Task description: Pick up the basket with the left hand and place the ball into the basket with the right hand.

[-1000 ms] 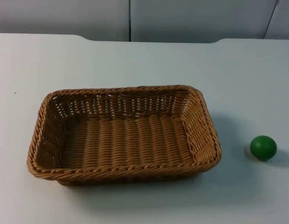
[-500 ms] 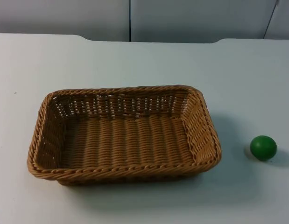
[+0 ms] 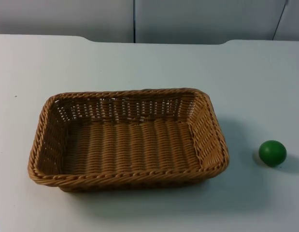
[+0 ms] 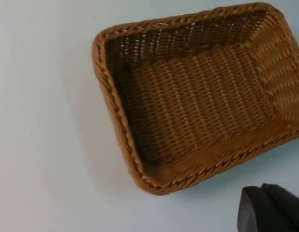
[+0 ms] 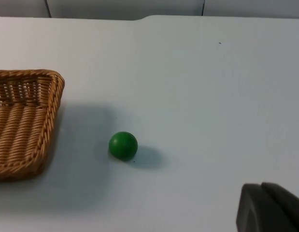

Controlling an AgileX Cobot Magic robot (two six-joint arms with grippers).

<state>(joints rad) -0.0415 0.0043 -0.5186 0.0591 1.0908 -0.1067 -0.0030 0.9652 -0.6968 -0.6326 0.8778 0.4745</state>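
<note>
A brown woven rectangular basket [image 3: 125, 93] stands on the table a little left of centre, with nothing inside it. A small green ball [image 3: 272, 152] rests on the table to its right, a short gap from the basket's right wall. In the left wrist view my left gripper [image 4: 272, 209] hangs above the table, off one corner of the basket [image 4: 115, 104] and apart from it. In the right wrist view my right gripper [image 5: 270, 207] hovers well short of the ball [image 5: 123, 145], with bare table between them. Neither gripper touches anything.
The white table top [image 3: 139, 63] runs back from the basket to the grey partition wall [image 3: 188, 19]. The ball lies close to the table's right side in the top view.
</note>
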